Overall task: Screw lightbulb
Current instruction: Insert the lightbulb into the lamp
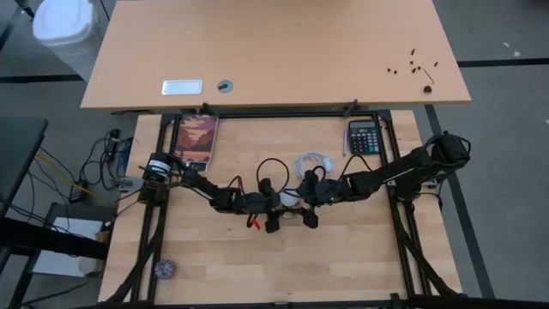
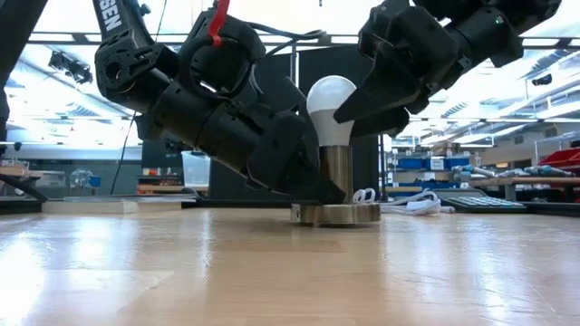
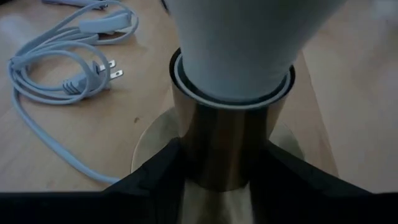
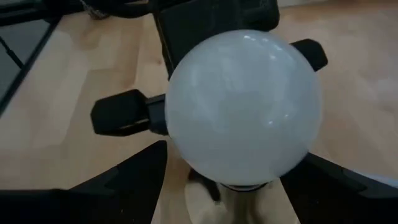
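A white lightbulb stands upright in a brass-coloured socket, its narrow end seated in the top of the socket's short metal tube, which rises from a round flat base resting on the light wooden surface. The left hand reaches in low from one side of the socket, its two dark fingers clamped on the metal tube just below the bulb, one finger on either side, as the left wrist view shows. The right hand comes down at an angle from the opposite side of the socket and sits at the level of the bulb's rounded head; in the right wrist view its two dark fingers are spread apart either side of the bulb, and whether they touch the glass cannot be told. Seen from above, both arms meet over the socket near the middle of the surface. A coiled white power cord with a plug lies just beyond the socket, towards the far edge. A dark calculator sits further off, beyond the cord on the right arm's side, and a colourful book lies well away from the socket on the left arm's side.
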Tool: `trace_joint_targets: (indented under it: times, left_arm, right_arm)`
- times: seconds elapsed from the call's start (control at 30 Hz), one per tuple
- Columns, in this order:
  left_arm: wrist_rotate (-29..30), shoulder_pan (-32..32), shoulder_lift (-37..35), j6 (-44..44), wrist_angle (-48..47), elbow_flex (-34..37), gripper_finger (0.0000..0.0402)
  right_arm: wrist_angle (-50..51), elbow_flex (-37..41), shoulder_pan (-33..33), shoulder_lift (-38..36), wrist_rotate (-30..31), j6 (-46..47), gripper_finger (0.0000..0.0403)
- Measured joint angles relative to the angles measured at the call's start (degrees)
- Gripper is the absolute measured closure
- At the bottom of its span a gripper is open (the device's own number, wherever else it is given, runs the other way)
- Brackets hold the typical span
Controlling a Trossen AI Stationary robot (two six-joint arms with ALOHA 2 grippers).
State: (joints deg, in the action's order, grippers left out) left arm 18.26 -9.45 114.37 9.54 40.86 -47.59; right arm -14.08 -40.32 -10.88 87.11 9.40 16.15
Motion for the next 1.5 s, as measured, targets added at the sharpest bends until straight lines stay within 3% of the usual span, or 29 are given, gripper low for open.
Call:
trace_joint_targets:
  times: [0.3, 0.47, 0.7, 0.87, 1.0, 1.13, 1.5]
  left_arm:
    - [-1.1, -0.2, 0.0, -0.2, -0.1, 0.0, 0.0204]
    - [0.4, 0.1, 0.0, 0.6, -0.7, 0.0, 0.0203]
    - [0.3, 0.1, 0.0, 1.3, -1.6, 0.0, 0.0204]
    - [0.3, 0.1, 0.0, 0.2, -1.5, 0.0, 0.0203]
    - [-1.5, 0.2, 0.0, -0.1, -1.5, 0.0, 0.0204]
    - [-2.3, -0.1, 0.0, -0.2, -1.6, 0.0, 0.0204]
    - [-2.5, -0.3, 0.0, -0.3, -1.7, 0.0, 0.0204]
  right_arm:
    - [0.3, 0.0, -4.1, 0.0, 1.0, 2.9, 0.0096]
    - [3.3, 0.1, -6.3, -0.4, -3.0, 4.5, 0.0096]
    - [6.0, 0.1, -8.1, -4.0, -2.4, 4.4, 0.0096]
    - [9.7, 0.1, -5.8, -4.6, 1.3, 4.7, 0.0096]
    - [8.9, 0.1, -3.6, -3.3, 0.2, 3.4, 0.0096]
    - [6.6, 0.1, -1.9, -1.2, 3.8, 5.1, 0.0096]
    - [3.0, 0.1, -1.0, 1.8, 1.7, 3.5, 0.0096]
